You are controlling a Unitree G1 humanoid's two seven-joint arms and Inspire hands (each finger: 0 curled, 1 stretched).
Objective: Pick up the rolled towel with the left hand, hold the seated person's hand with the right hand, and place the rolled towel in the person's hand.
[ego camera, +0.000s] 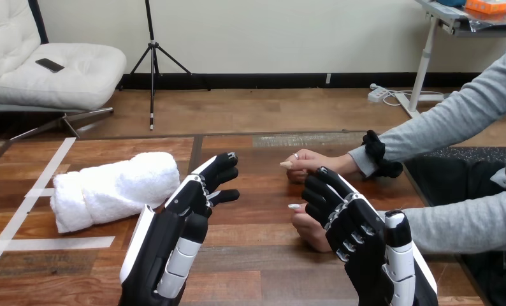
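We find the rolled towel (115, 191) lying on the table (257, 268), just left of the left hand (187, 217), which is relaxed and empty. The right hand (357, 233) overlaps the person's nearer hand (308, 233); it is open and not gripping.

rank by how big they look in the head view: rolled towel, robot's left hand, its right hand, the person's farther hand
1. left hand and right hand: look alike, largest, though nearest the camera
2. rolled towel: close behind, so that rank is unsure
3. person's farther hand: plainly smallest
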